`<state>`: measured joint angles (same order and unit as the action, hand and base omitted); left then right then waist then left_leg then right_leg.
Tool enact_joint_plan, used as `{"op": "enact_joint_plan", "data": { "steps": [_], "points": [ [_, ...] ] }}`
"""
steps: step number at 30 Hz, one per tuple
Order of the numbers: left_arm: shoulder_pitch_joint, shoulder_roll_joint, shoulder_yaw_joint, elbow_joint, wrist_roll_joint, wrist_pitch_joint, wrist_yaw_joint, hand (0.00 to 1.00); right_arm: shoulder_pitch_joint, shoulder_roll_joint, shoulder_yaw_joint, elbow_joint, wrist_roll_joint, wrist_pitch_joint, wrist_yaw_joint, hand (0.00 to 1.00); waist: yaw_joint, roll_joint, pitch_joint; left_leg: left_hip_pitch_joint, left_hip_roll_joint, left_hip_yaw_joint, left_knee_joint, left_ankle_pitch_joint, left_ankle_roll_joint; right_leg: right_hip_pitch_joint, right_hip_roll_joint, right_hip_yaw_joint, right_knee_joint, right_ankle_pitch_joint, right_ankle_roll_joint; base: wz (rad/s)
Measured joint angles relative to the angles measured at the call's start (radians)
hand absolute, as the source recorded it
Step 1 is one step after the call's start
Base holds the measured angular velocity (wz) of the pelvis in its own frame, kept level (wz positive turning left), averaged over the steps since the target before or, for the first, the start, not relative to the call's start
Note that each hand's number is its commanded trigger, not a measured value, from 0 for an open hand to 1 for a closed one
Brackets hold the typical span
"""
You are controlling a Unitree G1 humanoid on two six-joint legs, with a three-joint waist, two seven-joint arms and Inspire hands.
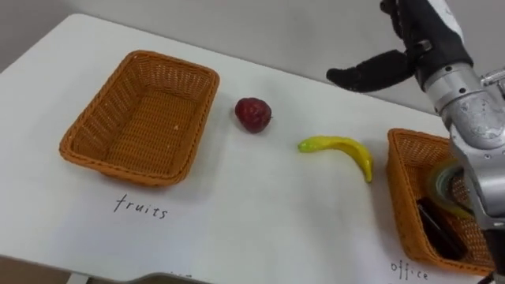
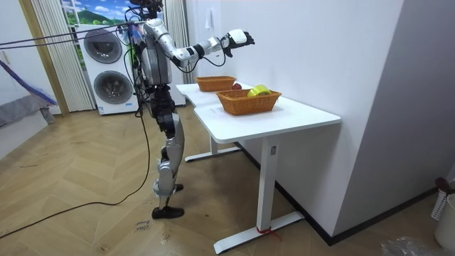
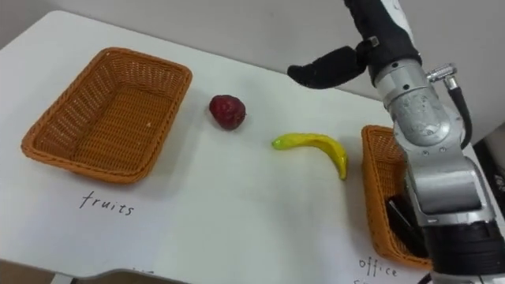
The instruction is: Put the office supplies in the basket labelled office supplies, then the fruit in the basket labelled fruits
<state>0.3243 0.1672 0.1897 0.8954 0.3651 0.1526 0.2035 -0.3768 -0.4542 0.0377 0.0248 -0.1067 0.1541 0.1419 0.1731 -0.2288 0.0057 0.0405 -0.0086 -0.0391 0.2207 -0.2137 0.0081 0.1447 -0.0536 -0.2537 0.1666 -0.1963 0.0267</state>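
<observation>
Baskets first: the empty wicker fruits basket (image 1: 142, 118) sits at my 10 o'clock on the white table (image 1: 260, 213). The office basket (image 1: 402, 189) is at 2 o'clock and holds a tape roll (image 1: 442, 185) and a dark item (image 1: 438, 229). Between them I see a curved yellow banana (image 1: 343, 147) at 1 o'clock, just beside the office basket. A dark red round fruit (image 1: 252, 114) lies at 12 o'clock, near the fruits basket's far corner. My right hand (image 1: 414, 43) hangs above the table's far edge at 1 o'clock, its fingers loosely apart, its thumb pointing left, and it holds nothing.
</observation>
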Motion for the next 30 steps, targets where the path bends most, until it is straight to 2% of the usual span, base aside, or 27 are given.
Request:
{"op": "enact_joint_plan", "data": {
  "steps": [2,5,8,11,21,25,30],
  "points": [
    [0.002,0.01,-0.001,-0.003,0.0,0.0,0.0,0.0,-0.003,-0.023,0.031,0.03,-0.031,0.0,0.024,0.0,0.012,-0.002,0.001,-0.003,-0.001,-0.001,0.001,0.0,0.0,-0.001,0.0,-0.003,0.0,0.0,0.0,0.0],
    [0.003,0.023,-0.001,-0.024,0.0,0.0,0.001,0.0,-0.013,-0.025,0.067,0.081,-0.063,0.001,0.07,0.0,0.018,-0.004,0.002,-0.012,-0.001,-0.005,0.004,0.0,0.0,-0.002,-0.002,-0.025,0.0,0.0,0.0,0.04],
    [-0.002,0.029,-0.011,-0.046,0.0,0.0,0.002,0.0,-0.014,-0.025,0.082,0.132,-0.066,0.003,0.11,0.0,0.025,-0.005,0.0029,-0.014,-0.003,-0.012,0.005,0.0,0.0,-0.002,-0.002,-0.024,0.0,0.0,0.0,0.06],
    [-0.006,0.032,-0.016,-0.053,0.0,0.002,0.002,0.0,-0.014,-0.026,0.095,0.15,-0.099,0.022,0.15,0.0,0.028,-0.006,0.0029,-0.019,-0.004,-0.017,0.009,0.0,0.0,-0.004,-0.002,-0.025,0.0,0.0,0.0,0.06],
    [-0.01,0.036,-0.016,-0.053,0.0,0.03,-0.011,0.0,-0.013,-0.031,0.096,0.154,-0.184,0.066,0.24,0.0,0.029,-0.009,0.0019,-0.044,-0.004,-0.016,0.02,0.0,0.0,-0.028,-0.001,-0.023,0.0,0.0,0.0,0.0],
    [-0.022,0.036,-0.016,-0.054,0.0,0.036,-0.018,0.0,-0.013,-0.047,0.096,0.158,-0.184,0.067,0.27,0.0,0.03,-0.011,0.002,-0.068,-0.004,-0.018,0.033,0.0,0.0,-0.045,-0.001,-0.023,0.0,0.0,0.0,0.0],
    [-0.032,0.039,-0.021,-0.051,-0.001,0.038,-0.018,0.0,-0.012,-0.048,0.099,0.198,-0.216,0.08,0.303,0.0,0.03,-0.012,0.0042,-0.081,-0.004,-0.02,0.041,0.0,0.0,-0.053,0.0,-0.024,0.0,0.0,0.0,0.0]
  ]
}}
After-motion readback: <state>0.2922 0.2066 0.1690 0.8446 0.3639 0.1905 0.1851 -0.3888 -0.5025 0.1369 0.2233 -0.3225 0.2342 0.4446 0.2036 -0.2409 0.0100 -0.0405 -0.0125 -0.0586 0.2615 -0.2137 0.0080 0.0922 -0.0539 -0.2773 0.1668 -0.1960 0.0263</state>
